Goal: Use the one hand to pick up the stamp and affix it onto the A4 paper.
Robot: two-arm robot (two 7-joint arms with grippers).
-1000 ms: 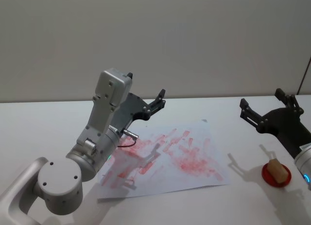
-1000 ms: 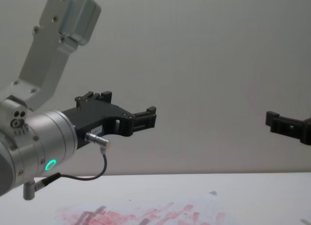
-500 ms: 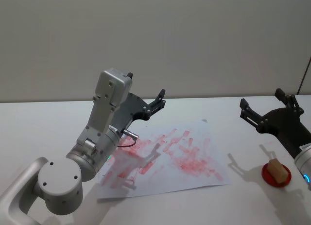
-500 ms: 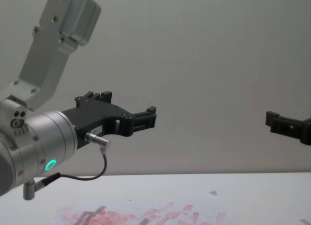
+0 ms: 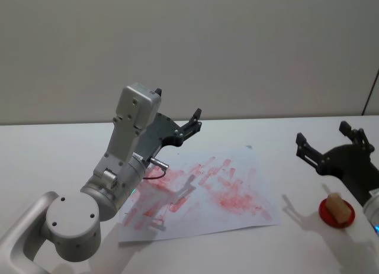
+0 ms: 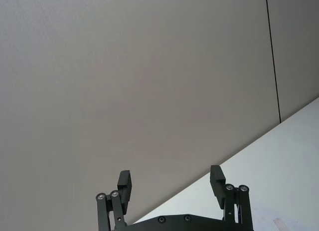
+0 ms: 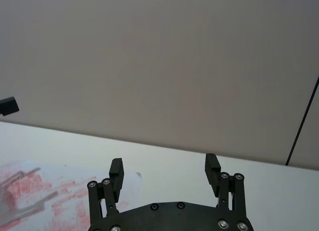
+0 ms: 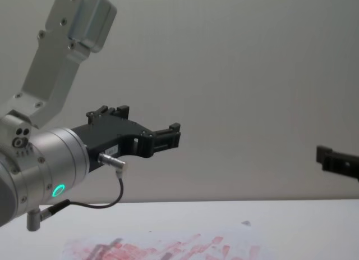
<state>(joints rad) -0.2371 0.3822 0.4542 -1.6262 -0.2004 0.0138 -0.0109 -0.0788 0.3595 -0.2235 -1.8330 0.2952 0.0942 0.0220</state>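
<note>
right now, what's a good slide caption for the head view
Open right gripper hovers near the stamp on its red pad, left gripper raised near the print-covered A4 paper.

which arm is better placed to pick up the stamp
Right. The right claw hangs open beside the stamp on its red pad; the left claw sits across the A4 paper.

You had bare desk (image 5: 53,150) along the far edge and at the far left. The left arm (image 5: 127,150) hung over the left part of the A4 paper (image 5: 237,194), and the left gripper (image 5: 196,120), jaws apart, stood raised above the sheet's far edge, barring a pass there. The paper's right half lay open from above. Near the desk's right edge the stamp (image 5: 337,206) stood on its red pad (image 5: 327,215), with the right gripper (image 5: 323,133) above and behind it, jaws spread. The strip between paper and pad was free.
</note>
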